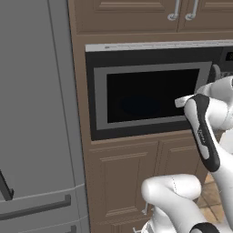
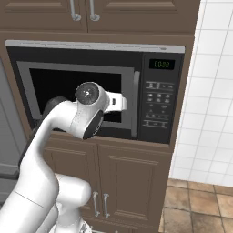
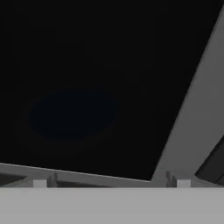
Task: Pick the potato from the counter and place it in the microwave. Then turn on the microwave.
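The microwave [image 1: 145, 98] is built into brown cabinetry, and its grey-framed dark glass door [image 2: 59, 82] is shut. A button panel [image 2: 158, 104] with a green display sits at its right side, next to the vertical door handle [image 2: 135, 104]. My arm reaches up in front of the door, with the hand [image 1: 183, 101] close to the glass near its right edge. In the hand view my gripper [image 3: 111, 183] is open, its fingertips [image 3: 39, 183] wide apart with nothing between them, facing the dark glass [image 3: 74, 87] and its grey frame [image 3: 192, 118]. The potato and the counter are out of view.
A tall grey fridge [image 1: 32, 113] stands left of the microwave. Brown cabinets sit above [image 1: 136, 13] and below [image 2: 132, 182] it. A white tiled wall [image 2: 209, 91] and brown tiled floor [image 2: 200, 205] are to the right.
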Controlling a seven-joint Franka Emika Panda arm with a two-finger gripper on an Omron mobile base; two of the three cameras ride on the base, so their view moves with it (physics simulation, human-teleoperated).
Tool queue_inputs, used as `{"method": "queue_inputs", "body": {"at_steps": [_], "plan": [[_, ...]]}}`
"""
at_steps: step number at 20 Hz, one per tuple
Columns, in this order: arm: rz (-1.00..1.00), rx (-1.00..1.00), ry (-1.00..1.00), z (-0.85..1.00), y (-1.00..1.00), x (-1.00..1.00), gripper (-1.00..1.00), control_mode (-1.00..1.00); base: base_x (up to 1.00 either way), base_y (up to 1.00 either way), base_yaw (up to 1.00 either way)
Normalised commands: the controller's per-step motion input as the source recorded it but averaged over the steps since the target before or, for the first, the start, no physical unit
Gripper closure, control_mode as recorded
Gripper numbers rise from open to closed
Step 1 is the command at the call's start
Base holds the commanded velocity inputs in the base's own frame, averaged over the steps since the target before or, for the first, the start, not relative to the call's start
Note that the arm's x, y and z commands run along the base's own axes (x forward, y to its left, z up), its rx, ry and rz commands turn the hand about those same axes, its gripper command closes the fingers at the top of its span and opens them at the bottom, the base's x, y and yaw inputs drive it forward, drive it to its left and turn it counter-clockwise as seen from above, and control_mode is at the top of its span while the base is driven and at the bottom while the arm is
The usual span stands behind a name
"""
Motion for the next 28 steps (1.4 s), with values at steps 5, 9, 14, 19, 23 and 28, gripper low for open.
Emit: {"method": "queue_inputs", "body": {"at_steps": [5,9,14,19,23,28], "plan": [[0.0,0.0,-0.25,0.03,-0.45,-0.13,-1.0,-1.0,0.0,0.0,0.0],[0.0,0.0,-0.25,0.02,-0.39,-0.07,-1.0,-1.0,0.0,0.0,0.0],[0.0,0.01,-0.25,0.05,-0.41,-0.02,-1.0,-1.0,0.0,0.0,0.0],[0.0,0.02,-0.22,0.08,-0.38,0.0,-1.0,-1.0,0.0,0.0,0.0],[0.0,0.0,-0.16,0.08,-0.22,0.0,-1.0,-1.0,0.0,0.0,0.0],[0.0,0.0,-0.12,0.11,-0.23,0.0,-1.0,-1.0,0.0,0.0,0.0]]}}
